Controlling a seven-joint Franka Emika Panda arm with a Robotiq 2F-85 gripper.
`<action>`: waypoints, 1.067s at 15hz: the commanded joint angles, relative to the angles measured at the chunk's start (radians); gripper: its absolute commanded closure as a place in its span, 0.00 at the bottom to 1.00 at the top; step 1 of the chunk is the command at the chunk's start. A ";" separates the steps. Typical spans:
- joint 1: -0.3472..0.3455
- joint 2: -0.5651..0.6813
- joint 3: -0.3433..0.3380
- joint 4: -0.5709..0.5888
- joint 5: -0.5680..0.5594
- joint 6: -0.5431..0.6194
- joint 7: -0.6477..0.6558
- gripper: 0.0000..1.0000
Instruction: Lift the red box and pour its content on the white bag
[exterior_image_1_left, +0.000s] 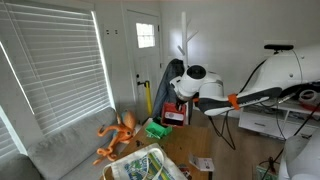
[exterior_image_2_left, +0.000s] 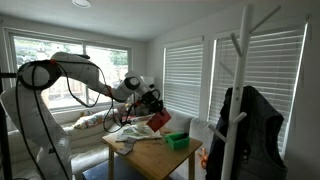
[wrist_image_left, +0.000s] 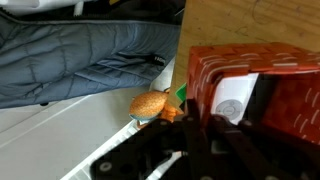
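My gripper (exterior_image_1_left: 178, 103) is shut on the red box (exterior_image_1_left: 175, 116) and holds it above the wooden table (exterior_image_1_left: 185, 145). In the wrist view the red box (wrist_image_left: 250, 70) fills the right side, with a white item (wrist_image_left: 232, 100) inside it, and my dark fingers (wrist_image_left: 200, 140) grip its near wall. The white bag (exterior_image_1_left: 150, 165) lies at the table's near end, below and to the left of the box. In an exterior view the gripper (exterior_image_2_left: 150, 100) holds the box (exterior_image_2_left: 159, 121) above and to the right of the white bag (exterior_image_2_left: 138, 131).
A green box (exterior_image_1_left: 157, 128) sits on the table close to the gripper, also in an exterior view (exterior_image_2_left: 177, 141). An orange octopus toy (exterior_image_1_left: 118, 135) lies on the grey couch. The octopus toy's head lies to the left of the red box. A coat rack (exterior_image_2_left: 240, 100) holds a dark jacket.
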 joint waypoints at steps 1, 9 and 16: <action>0.029 0.010 -0.002 0.023 -0.049 -0.043 -0.006 0.99; 0.164 0.200 0.156 0.211 -0.384 -0.364 0.012 0.99; 0.277 0.339 0.134 0.274 -0.374 -0.335 0.001 0.96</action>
